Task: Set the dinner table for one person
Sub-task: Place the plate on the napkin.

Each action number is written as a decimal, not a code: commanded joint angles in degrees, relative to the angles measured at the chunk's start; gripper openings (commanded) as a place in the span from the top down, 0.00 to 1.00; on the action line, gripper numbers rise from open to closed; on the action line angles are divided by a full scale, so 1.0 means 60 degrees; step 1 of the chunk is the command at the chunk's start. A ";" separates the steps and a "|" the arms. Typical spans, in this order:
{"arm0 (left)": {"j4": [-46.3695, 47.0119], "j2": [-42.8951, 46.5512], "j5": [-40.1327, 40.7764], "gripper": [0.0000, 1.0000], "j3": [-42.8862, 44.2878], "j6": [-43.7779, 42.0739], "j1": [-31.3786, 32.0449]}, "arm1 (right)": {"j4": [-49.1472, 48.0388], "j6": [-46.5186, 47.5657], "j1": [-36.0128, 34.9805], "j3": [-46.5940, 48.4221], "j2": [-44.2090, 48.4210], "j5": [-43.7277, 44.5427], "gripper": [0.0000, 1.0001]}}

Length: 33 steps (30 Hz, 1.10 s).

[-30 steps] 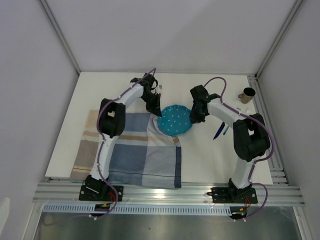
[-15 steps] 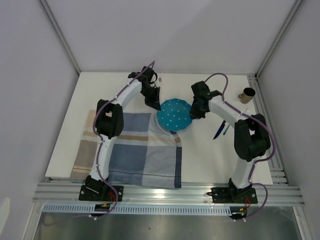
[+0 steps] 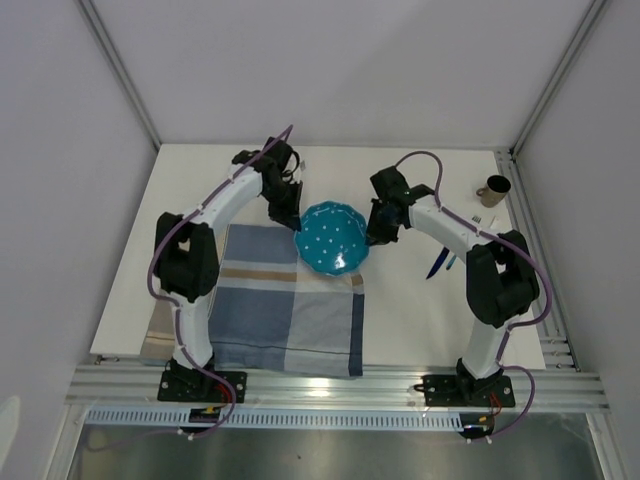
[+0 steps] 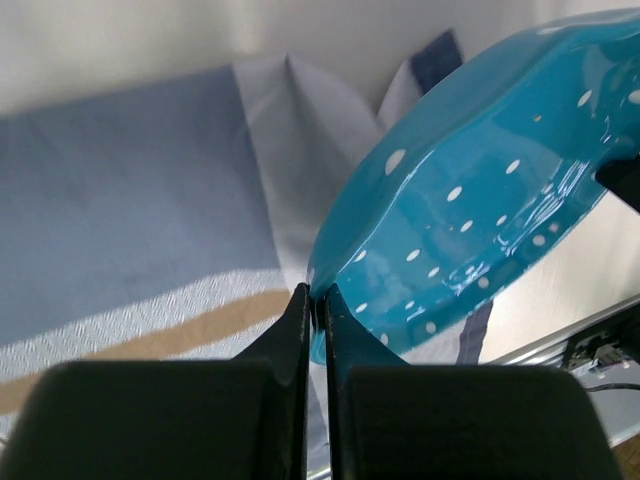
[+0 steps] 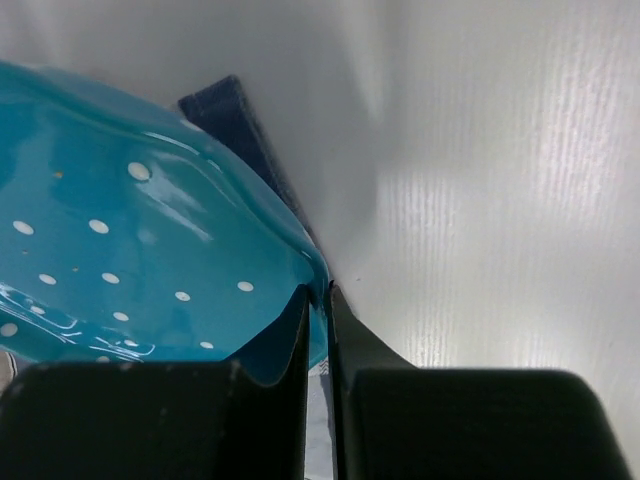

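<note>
A teal plate with white dots hangs in the air over the far right corner of the checked placemat, which lies on the white dinner table. My left gripper is shut on the plate's left rim; the plate and the pinching fingertips show in the left wrist view. My right gripper is shut on the plate's right rim; the plate shows in the right wrist view. The plate tilts a little.
A brown mug stands at the table's far right. Blue-handled cutlery lies right of the plate, partly under my right arm. The silver rail runs along the near edge.
Both grippers have carried the plate up and a little to the left. The placemat's left part still lies flat.
</note>
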State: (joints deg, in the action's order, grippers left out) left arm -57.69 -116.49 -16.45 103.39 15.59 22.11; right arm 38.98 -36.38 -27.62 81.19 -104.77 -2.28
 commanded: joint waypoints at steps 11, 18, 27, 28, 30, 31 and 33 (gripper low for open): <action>0.0489 0.2334 -0.0292 1.00 -0.3080 0.0257 0.0358 | -0.1677 -0.0631 -0.0949 0.0033 0.0133 -0.1201 1.00; 0.0665 0.2583 -0.0349 1.00 -0.3857 0.0316 0.0358 | -0.1707 -0.0616 -0.1169 0.0282 -0.0262 -0.1406 1.00; 0.0738 0.2613 -0.0159 1.00 -0.4341 0.0330 0.0358 | -0.1473 -0.0484 -0.1359 0.0882 -0.1068 -0.1919 1.00; 0.0767 0.2584 -0.0188 1.00 -0.4443 0.0345 0.0358 | -0.1429 -0.0470 -0.1374 0.1028 -0.1184 -0.2006 1.00; 0.0884 0.2525 -0.0291 1.00 -0.4517 0.0374 0.0358 | -0.1399 -0.0440 -0.1388 0.1102 -0.1317 -0.2080 1.00; 0.0914 0.2467 -0.0306 1.00 -0.4605 0.0389 0.0358 | -0.1399 -0.0440 -0.1389 0.1117 -0.1390 -0.2109 1.00; 0.1016 0.2379 -0.0320 1.00 -0.4664 0.0404 0.0358 | -0.1443 -0.0426 -0.1403 0.1146 -0.1478 -0.2124 1.00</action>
State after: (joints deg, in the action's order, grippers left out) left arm -52.95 -103.50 -10.59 76.44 19.14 21.98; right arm 39.79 -35.92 -33.80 83.31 -113.23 -7.77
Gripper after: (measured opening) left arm 0.023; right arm 0.085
